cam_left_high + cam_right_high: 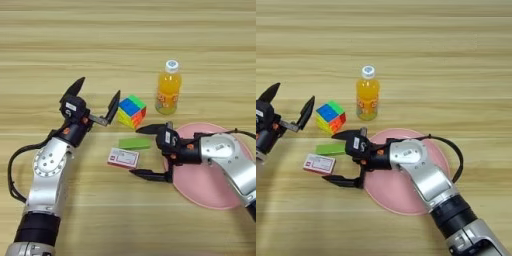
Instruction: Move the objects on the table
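The objects lie mid-desk: left claw spread wide beside the puzzle cube; red-and-white box and green block near the right claw, also spread, holding nothing; the juice bottle stands behind; pink plate bare, so nothing looks moved yet

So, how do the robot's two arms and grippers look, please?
Both arms are silver metal with black joints. Each gripper, left and right, has two black pointed fingers, small orange-red parts and a white label on its black body. A black cable loops beside each arm.
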